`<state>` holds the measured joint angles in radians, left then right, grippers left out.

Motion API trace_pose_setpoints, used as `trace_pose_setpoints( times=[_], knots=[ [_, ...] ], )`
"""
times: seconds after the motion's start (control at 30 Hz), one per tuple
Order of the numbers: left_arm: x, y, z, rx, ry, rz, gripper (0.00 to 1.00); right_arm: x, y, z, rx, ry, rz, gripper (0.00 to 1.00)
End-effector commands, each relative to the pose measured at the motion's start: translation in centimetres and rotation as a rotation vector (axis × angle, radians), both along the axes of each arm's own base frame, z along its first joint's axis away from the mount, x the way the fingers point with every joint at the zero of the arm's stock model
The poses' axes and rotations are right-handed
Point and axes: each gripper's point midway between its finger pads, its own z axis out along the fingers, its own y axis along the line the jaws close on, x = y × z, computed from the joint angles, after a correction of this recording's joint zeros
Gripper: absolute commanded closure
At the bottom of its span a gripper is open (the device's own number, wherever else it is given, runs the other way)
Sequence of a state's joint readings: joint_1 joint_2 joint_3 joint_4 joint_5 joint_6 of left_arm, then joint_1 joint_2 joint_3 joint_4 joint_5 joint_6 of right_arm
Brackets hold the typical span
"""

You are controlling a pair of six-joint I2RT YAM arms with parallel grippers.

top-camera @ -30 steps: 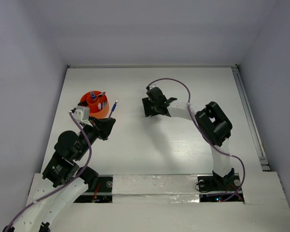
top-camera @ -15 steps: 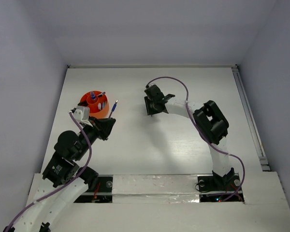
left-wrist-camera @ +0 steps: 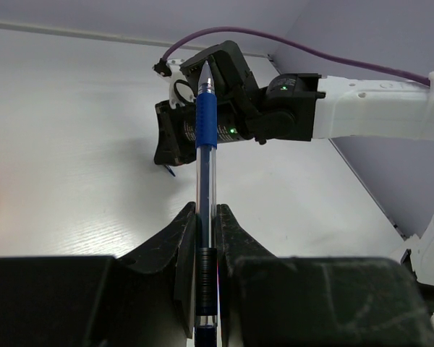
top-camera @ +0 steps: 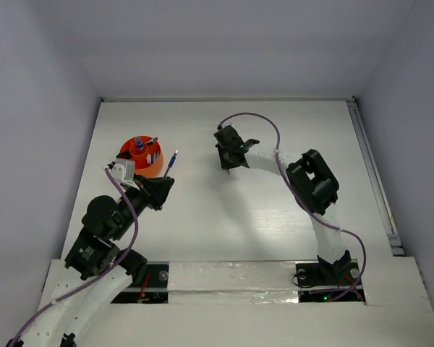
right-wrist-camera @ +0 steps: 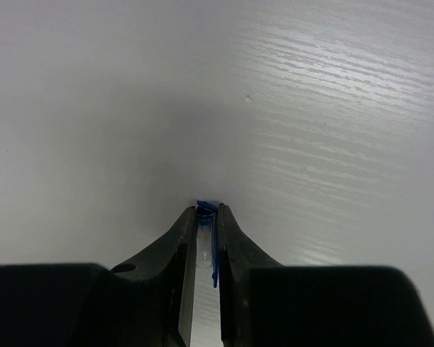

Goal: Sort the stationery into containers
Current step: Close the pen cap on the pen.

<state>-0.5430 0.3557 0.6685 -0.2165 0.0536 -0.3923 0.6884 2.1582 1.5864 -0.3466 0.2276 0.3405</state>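
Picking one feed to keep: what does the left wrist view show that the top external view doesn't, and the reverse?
Left wrist only: the left gripper pinching the blue pen by its clear barrel, and a bit of a second pen under the right gripper. Top external only: the inside of the orange cup, with stationery standing in it. Both: the blue pen, right gripper and table.

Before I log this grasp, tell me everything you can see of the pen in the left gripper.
The pen is a slim ballpoint: clear plastic barrel, blue grip sleeve, silvery cone tip. The left gripper is shut on the barrel, clamping it from both sides; the tip end sticks straight out, touching nothing else. Its back end is hidden. From above it is held just right of the orange cup, not in it.
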Motion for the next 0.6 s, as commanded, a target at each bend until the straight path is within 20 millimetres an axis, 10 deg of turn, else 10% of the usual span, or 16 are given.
trace_pose_setpoints(
  times=[0.0,0.3,0.57],
  knots=[
    [-0.2,-0.8,0.8,-0.047,-0.036,-0.040,1.00,-1.6,-1.1,-0.9,-0.012,0.041,0.004,1.00],
    [-0.4,-5.0,-3.6,-0.193,0.061,-0.222,1.00,-3.5,2.0,11.9,0.433,-0.224,0.105,1.00],
    [-0.6,-6.4,-3.1,-0.315,-0.003,-0.302,1.00,-7.6,0.9,23.9,0.869,-0.416,0.083,1.00]
  ],
)
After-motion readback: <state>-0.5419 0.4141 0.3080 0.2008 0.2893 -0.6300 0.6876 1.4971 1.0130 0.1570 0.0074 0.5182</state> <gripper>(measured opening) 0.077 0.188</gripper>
